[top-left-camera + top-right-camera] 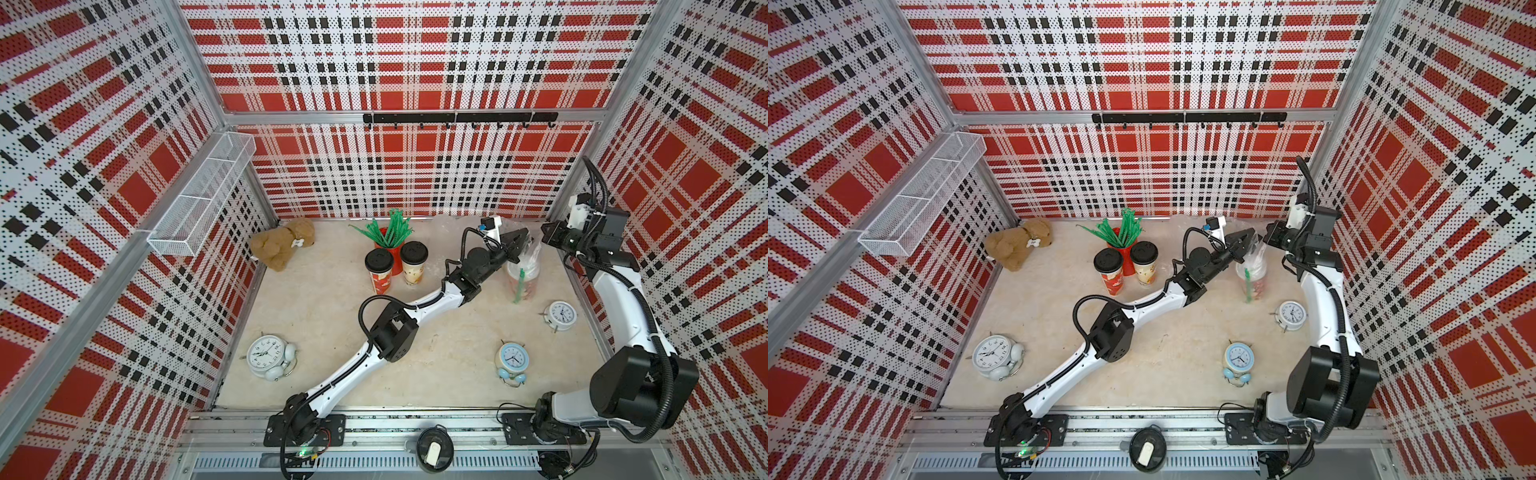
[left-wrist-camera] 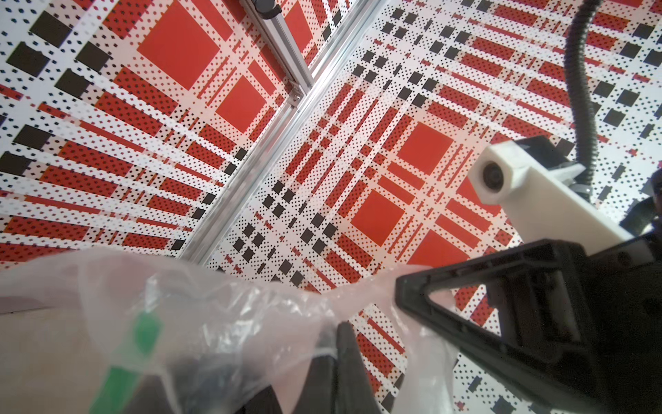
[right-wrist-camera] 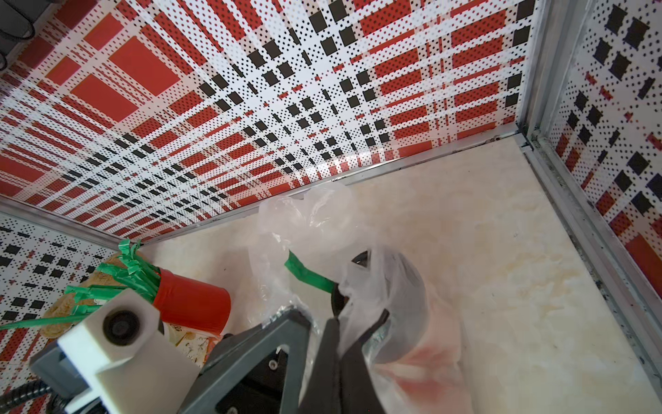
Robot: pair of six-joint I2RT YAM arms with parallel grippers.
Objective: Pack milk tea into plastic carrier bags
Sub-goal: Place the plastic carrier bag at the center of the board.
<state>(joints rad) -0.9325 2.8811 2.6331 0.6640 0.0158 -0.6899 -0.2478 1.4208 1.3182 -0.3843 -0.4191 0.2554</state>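
Left pincer (image 1: 523,236), right pincer (image 1: 546,235) clenched on plastic carrier bag (image 1: 534,252); beige marbled tabletop (image 1: 332,320); red plaid perforated walls (image 1: 415,62).

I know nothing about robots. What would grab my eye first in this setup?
The loud red, black and white plaid walls all around hit you first. At the far right of the table, the left gripper and right gripper are both pinched shut on a clear plastic carrier bag with a green straw inside. Two black-lidded milk tea cups stand toward the back, a teddy bear in the far left corner.
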